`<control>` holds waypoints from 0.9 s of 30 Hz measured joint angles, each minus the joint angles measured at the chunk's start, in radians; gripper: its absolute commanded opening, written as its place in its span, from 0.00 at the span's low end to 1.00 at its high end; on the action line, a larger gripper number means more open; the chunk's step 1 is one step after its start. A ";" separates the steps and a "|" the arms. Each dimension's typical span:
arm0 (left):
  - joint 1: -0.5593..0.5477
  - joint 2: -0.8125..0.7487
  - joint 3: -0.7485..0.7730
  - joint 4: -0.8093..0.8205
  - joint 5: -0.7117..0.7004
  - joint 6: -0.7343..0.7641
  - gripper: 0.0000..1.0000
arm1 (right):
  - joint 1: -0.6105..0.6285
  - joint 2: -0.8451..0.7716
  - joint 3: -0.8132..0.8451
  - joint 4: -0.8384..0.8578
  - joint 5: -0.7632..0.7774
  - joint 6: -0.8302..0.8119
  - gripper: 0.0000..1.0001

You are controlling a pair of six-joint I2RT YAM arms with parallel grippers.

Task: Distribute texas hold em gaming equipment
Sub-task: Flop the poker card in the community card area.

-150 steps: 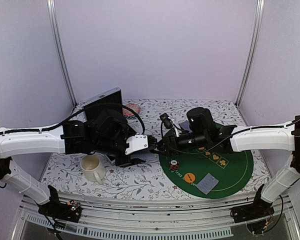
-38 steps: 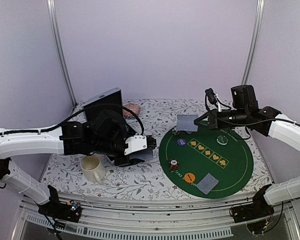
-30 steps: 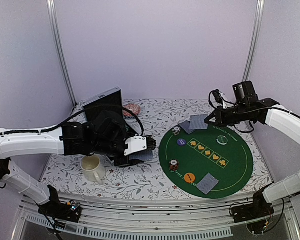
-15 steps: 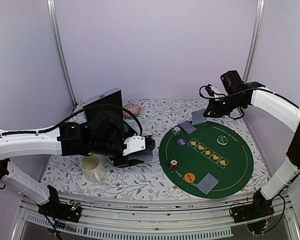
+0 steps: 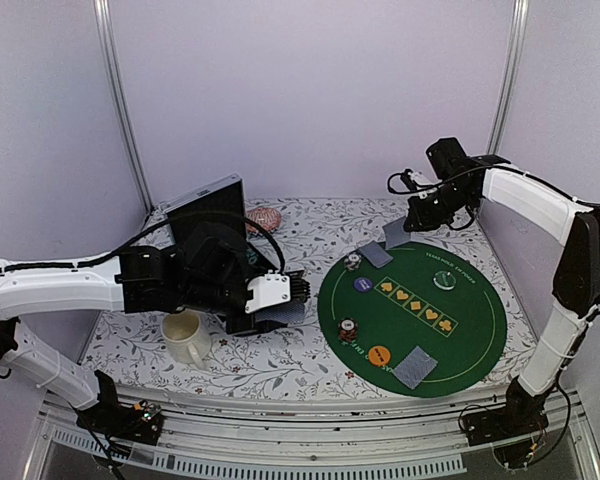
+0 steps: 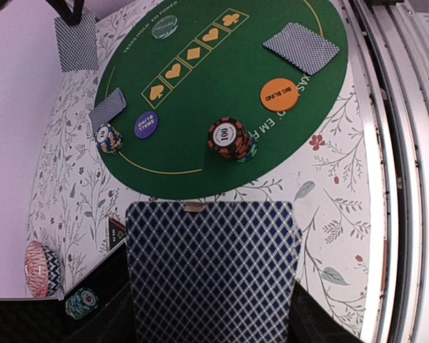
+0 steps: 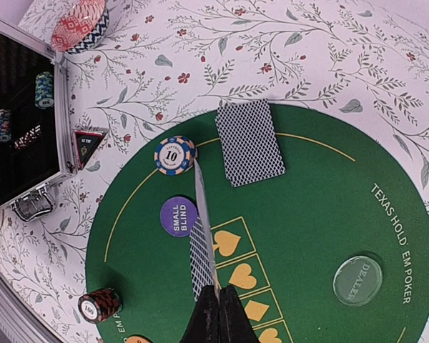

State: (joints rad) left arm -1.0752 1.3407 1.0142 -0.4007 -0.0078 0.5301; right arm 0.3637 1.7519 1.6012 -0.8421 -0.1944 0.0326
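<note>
Raised rearward, right end effector point(image 7: 216, 294) pinches a thin card point(image 7: 201, 214); left end effector point(image 5: 298, 290) clasps lattice-backed deck point(image 6: 211, 271).

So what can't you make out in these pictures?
Card faces: every card shows only its back; the held card is nearly edge-on in the right wrist view.
Left jaws: left wrist view, covered by the card pack they grip.
Case contents: right wrist view, cut by the left edge; top view, behind the left arm.
Numbers on the chips: top view, too small.
</note>
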 measured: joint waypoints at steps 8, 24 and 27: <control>0.000 0.000 0.000 0.000 0.000 0.001 0.61 | 0.000 0.020 0.016 -0.023 0.025 -0.029 0.02; 0.007 -0.018 0.000 0.000 0.018 0.001 0.61 | 0.026 0.198 0.142 -0.085 0.319 -0.074 0.02; 0.009 -0.018 0.000 0.000 0.021 0.001 0.61 | 0.060 0.245 0.168 -0.092 0.440 -0.081 0.02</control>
State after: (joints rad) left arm -1.0664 1.3228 1.0142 -0.4011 0.0132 0.5312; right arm 0.4236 1.9968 1.7695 -0.9344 0.2455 -0.0486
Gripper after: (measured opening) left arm 0.612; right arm 0.025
